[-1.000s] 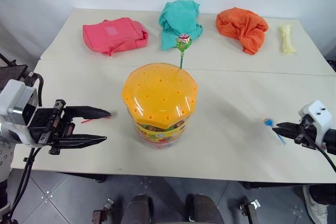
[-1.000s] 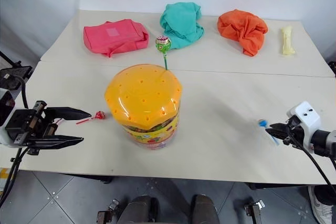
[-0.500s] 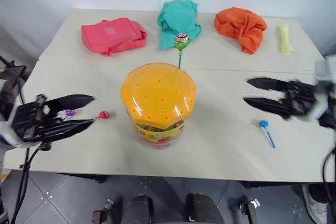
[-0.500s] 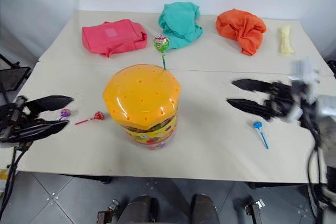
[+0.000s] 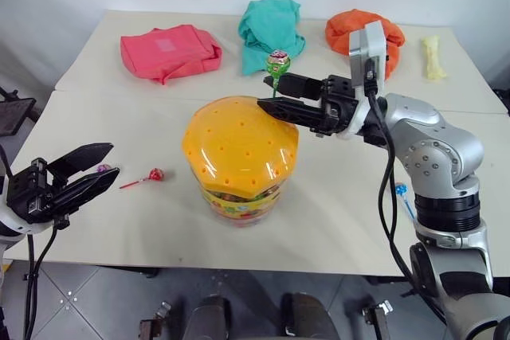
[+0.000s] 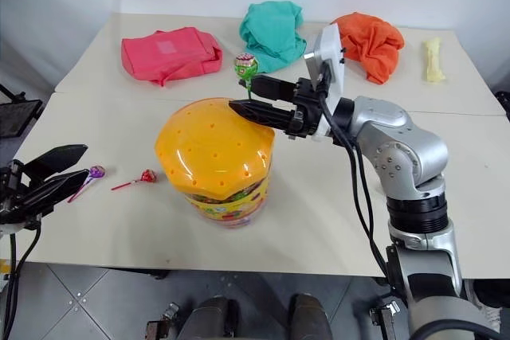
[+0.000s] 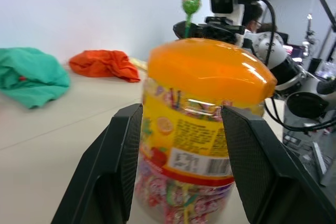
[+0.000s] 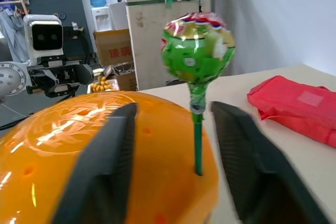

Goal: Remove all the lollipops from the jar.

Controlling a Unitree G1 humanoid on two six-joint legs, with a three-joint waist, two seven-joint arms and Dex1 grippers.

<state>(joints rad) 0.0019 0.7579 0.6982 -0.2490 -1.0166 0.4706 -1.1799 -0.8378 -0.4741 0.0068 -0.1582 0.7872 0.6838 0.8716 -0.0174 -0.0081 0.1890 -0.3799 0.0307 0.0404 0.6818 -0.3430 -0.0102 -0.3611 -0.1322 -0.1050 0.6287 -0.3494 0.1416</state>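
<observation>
Right gripper (image 5: 272,90) fingers (image 5: 296,80) flank green lollipop (image 5: 277,62) — jar (image 5: 239,157) below.

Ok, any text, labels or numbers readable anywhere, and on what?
Jar label: printed lines and a barcode, too blurred to read.
Green lollipop wrapper: print, unreadable.
Cardboard box in the background: red characters, too blurred to read.
Nothing else bears text.
</observation>
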